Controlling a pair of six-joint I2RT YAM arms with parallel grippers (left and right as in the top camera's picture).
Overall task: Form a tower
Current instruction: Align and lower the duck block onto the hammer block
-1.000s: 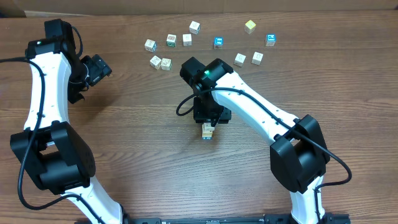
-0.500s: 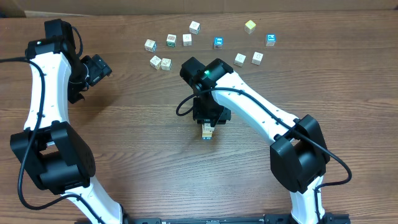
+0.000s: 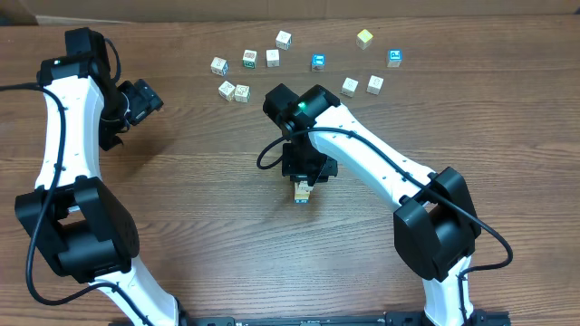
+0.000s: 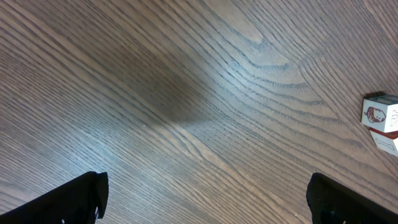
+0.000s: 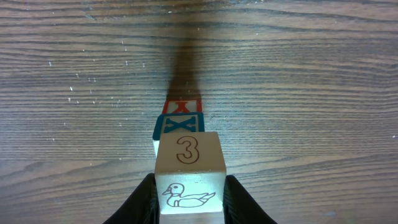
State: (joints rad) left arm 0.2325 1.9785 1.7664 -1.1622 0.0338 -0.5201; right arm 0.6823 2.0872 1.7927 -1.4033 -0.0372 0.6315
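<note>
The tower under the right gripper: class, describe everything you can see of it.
The tower is three small pale wooden cubes stacked upright on the table. The top cube shows an outlined 3 and a duck; the middle a blue X; the lowest a red letter. The right gripper has a black finger against each side of the top cube.

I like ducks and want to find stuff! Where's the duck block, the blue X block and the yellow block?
duck block [image 5: 188, 194], right wrist view, on the face with the duck drawing.
blue X block [image 5: 180, 124], right wrist view, on its X.
yellow block [image 3: 364, 38], overhead view, on its top face.
</note>
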